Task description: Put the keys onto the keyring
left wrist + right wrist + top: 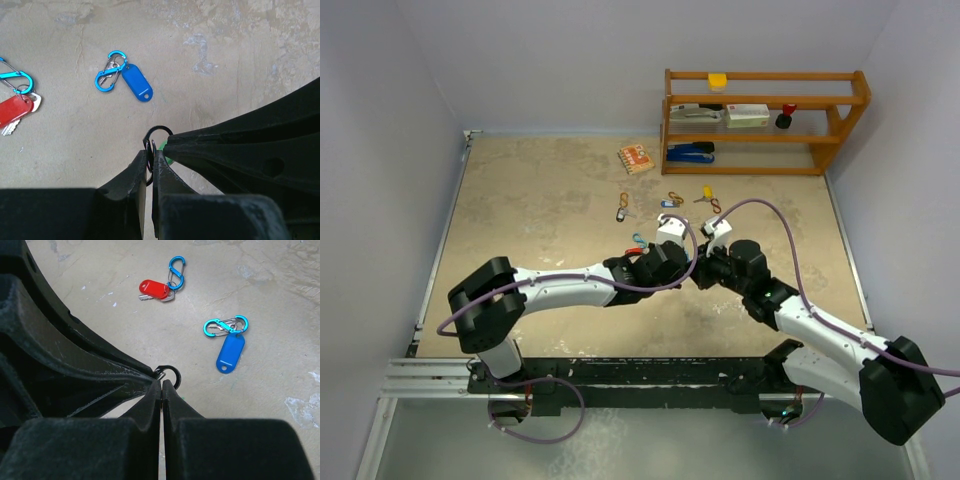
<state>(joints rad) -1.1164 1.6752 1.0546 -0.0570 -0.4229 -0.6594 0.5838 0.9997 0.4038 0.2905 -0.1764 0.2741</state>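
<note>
Left claw (150, 163): clamped on the black keyring (158, 127), I'd say to steady it
Right claw (162, 388): fingers pressed together, tip touching the ring, likely feeding something green on
Keys: blue-tagged key (230, 352) and red-tagged key (154, 289) lie waiting on the counter (540, 220) nearby, each on a blue clip (176, 272)

Both arms same build. Left arm (565, 283) and right arm (825, 330): white link shells, chunky black joint housings. 1 thin purple cable (775, 215) routed along each, slack loops. Black base rail (620, 375). Left gripper (151, 155), right gripper (162, 384): matte black tapered wedge fingers, edges scuffed pale.
</note>
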